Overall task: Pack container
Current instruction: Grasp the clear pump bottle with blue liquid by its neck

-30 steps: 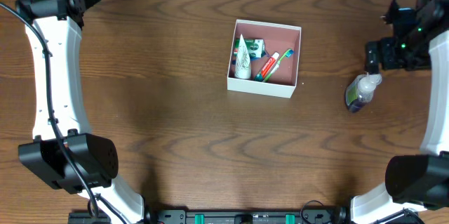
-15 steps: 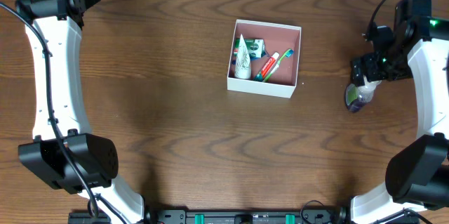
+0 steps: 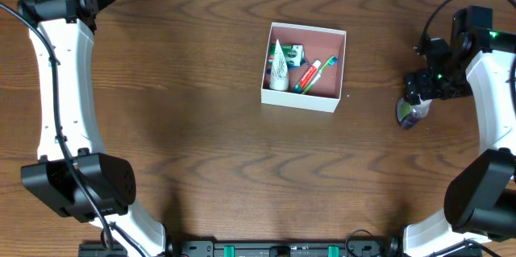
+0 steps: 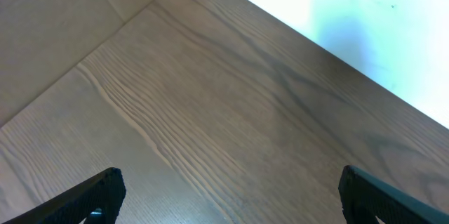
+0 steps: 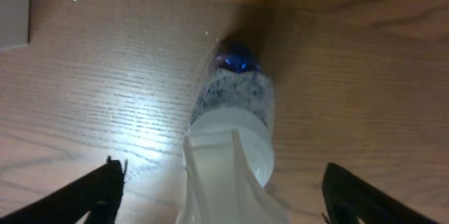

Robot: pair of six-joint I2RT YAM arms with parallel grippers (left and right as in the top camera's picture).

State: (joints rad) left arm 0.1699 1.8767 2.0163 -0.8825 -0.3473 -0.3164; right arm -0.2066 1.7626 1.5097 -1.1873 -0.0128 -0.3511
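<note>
The square, shallow cardboard container (image 3: 299, 99), white outside and dusty pink inside, sits open-topped on the dark brown wooden table (image 3: 193, 128), right of centre and nearer the far edge. Against its left wall lies a white tube (image 3: 278, 65) with green print, and a small green box (image 3: 295, 53) is just beside it. A red, white and green toothpaste tube (image 3: 307, 76) and a green-handled toothbrush (image 3: 324, 69) lie slanted side by side toward the right wall.

Near the right edge of the table, well apart from the container, a clear plastic pump bottle (image 3: 409, 113) with a white pump head and bluish contents stands upright. The right gripper (image 3: 419, 88) hangs directly over its pump end. In the right wrist view its black fingers (image 5: 95, 192) stand apart on either side of the bottle, with bare wood showing between each finger and the bottle, gripping nothing.

The left gripper (image 4: 228, 192) is at the far left corner of the table, its jaws spread wide over bare wood with nothing between them
</note>
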